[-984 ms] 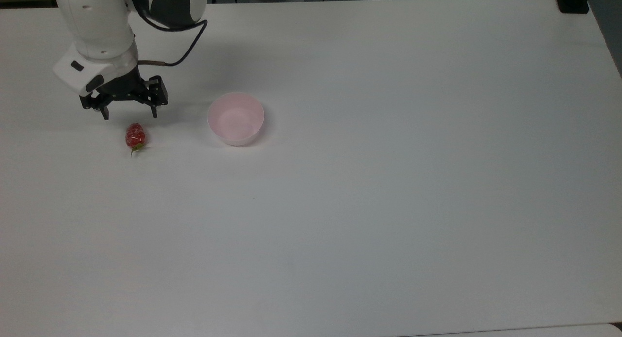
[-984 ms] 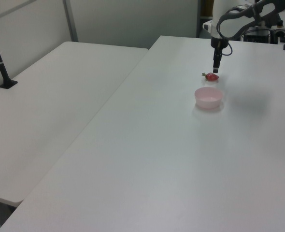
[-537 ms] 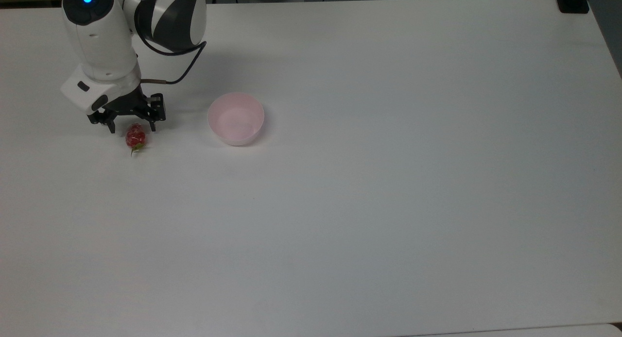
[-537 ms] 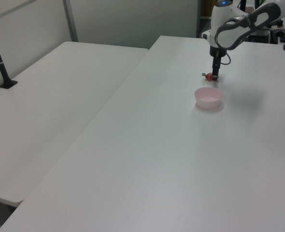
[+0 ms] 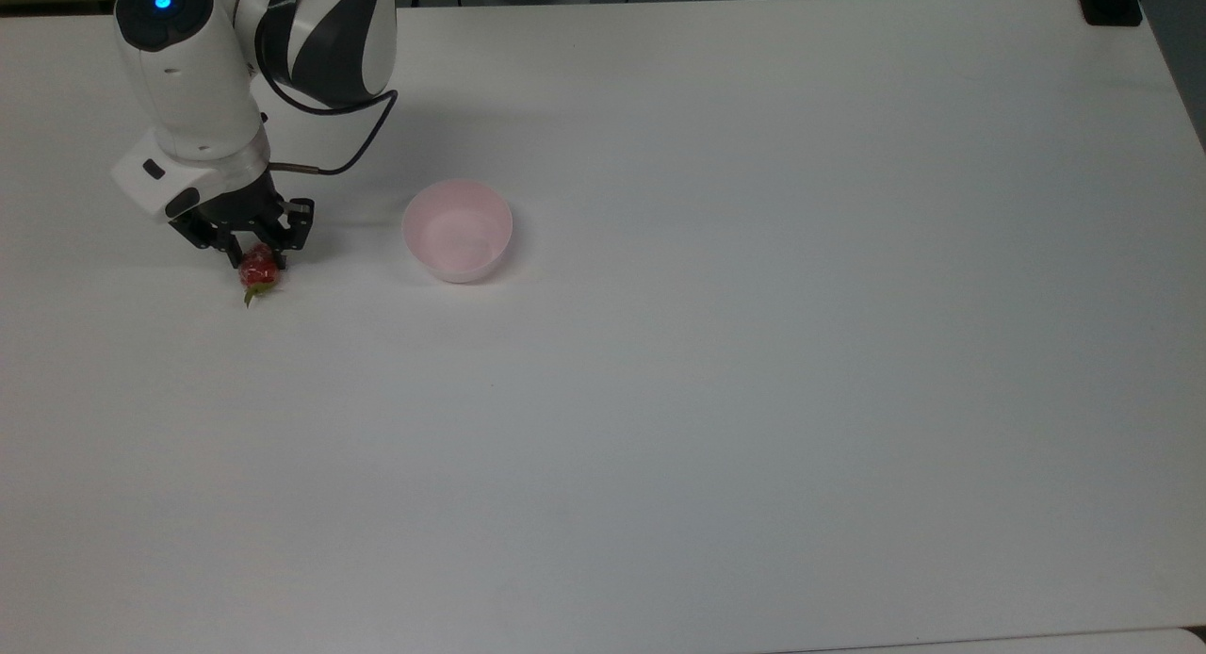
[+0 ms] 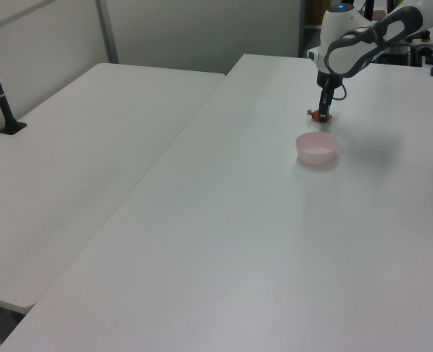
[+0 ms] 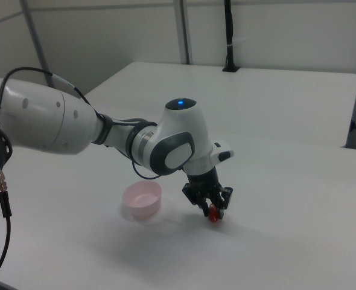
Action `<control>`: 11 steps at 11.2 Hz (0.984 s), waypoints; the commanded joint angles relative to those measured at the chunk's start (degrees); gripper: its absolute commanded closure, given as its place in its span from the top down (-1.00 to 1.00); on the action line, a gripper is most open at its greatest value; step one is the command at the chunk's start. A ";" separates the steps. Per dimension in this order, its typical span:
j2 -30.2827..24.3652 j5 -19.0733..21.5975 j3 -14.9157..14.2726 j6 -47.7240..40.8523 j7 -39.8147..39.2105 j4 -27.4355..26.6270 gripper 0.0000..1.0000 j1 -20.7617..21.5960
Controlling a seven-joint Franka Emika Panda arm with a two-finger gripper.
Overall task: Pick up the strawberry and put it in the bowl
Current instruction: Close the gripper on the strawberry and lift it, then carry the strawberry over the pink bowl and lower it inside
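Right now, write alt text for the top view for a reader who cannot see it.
A white robot arm's end effector closes around a red strawberry on a white table. A pink bowl sits apart, toward the top view's right.

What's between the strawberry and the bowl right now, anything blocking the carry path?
Nothing visible. The tool is down on the strawberry, fingers either side of it. The bowl sits to the top view's right of it, and the strip of table between them is bare. The bowl's inside looks free too.
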 commanded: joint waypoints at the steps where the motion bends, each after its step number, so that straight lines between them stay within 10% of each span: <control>1: -0.81 1.03 0.38 0.74 0.64 0.00 -0.24 0.03; 11: -13.39 -0.72 14.53 -26.85 0.46 -0.35 -0.22 0.38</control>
